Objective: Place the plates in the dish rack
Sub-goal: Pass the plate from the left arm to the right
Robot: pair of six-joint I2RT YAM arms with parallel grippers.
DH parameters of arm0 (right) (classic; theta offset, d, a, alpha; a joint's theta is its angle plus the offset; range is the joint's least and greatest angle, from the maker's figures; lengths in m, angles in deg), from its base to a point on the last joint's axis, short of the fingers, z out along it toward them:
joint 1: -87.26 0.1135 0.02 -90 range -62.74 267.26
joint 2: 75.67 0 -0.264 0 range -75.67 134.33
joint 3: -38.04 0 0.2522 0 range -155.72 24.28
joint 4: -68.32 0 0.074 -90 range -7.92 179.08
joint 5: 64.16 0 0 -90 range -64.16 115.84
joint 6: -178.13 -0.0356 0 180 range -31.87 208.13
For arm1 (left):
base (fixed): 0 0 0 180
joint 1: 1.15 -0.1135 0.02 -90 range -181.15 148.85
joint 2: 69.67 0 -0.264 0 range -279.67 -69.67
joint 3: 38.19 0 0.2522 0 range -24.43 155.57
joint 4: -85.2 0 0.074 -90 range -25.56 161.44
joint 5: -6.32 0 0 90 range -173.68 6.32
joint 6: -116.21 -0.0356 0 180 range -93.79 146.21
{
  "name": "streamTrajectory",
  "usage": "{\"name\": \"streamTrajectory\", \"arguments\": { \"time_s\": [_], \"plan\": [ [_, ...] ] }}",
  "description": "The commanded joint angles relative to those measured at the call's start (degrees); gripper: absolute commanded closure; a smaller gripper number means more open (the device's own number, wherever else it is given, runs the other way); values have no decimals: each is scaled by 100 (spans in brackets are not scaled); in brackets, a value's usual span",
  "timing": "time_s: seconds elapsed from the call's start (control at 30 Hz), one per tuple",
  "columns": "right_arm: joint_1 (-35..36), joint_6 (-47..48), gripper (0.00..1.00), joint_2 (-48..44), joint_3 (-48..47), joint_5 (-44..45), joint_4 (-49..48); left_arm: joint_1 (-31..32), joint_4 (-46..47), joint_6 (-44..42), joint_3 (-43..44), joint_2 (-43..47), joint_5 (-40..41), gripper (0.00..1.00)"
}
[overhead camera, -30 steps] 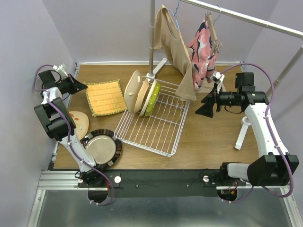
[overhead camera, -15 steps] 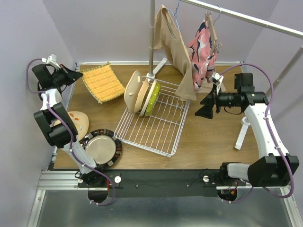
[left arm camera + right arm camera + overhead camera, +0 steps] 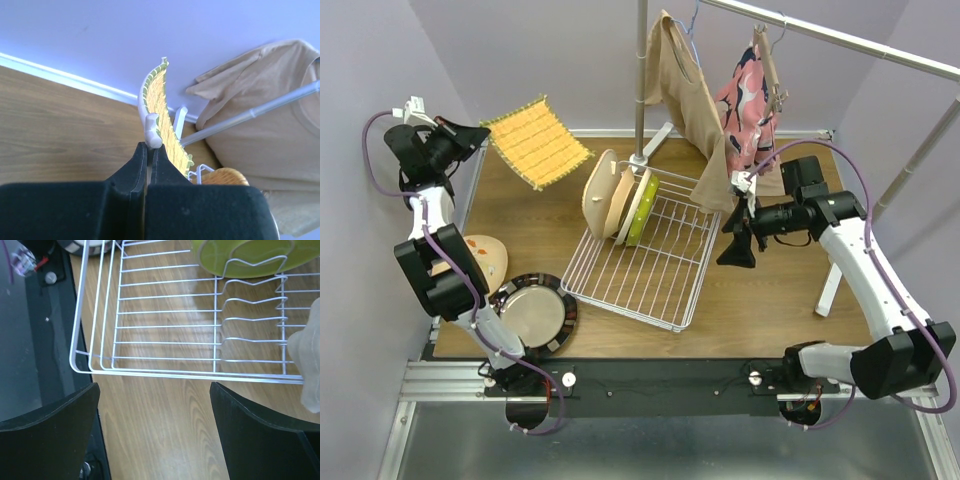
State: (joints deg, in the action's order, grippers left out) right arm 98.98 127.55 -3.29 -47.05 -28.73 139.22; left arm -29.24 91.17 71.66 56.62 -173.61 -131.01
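Note:
The white wire dish rack [image 3: 655, 272] sits mid-table; several plates stand at its far end, tan and cream ones [image 3: 605, 198] and a lime green one [image 3: 642, 210]. A dark-rimmed silvery plate [image 3: 535, 313] and a floral plate [image 3: 483, 262] lie at the near left. My left gripper [image 3: 470, 135] is shut on the edge of the yellow-orange woven mat [image 3: 535, 140] and holds it in the air at the far left; the mat shows edge-on in the left wrist view [image 3: 161, 102] past the gripper [image 3: 149, 146]. My right gripper [image 3: 735, 250] is open and empty beside the rack's right side, over bare wood [image 3: 155, 405], with the rack's corner [image 3: 150, 342] and the lime plate [image 3: 250, 257] ahead.
A tall white clothes-rail stand [image 3: 642, 80] rises behind the rack with a beige shirt [image 3: 692, 95] and a pink patterned garment [image 3: 750, 100] hanging over the rack's far right. A white stand leg [image 3: 832, 282] is at the right. Beige cloth [image 3: 309, 355] edges the right wrist view.
My left gripper has lifted the woven mat off the table, up and toward the back left. My right gripper has moved left and down toward the rack's right side.

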Motion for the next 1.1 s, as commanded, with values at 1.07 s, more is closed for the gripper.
{"name": "streamTrajectory", "arguments": {
  "time_s": [1.07],
  "plan": [
    [2773, -374, 0, 3150, -3886, 2371, -2137, 41, 1789, 2125, -591, 691, 672, 100]
  ]
}}
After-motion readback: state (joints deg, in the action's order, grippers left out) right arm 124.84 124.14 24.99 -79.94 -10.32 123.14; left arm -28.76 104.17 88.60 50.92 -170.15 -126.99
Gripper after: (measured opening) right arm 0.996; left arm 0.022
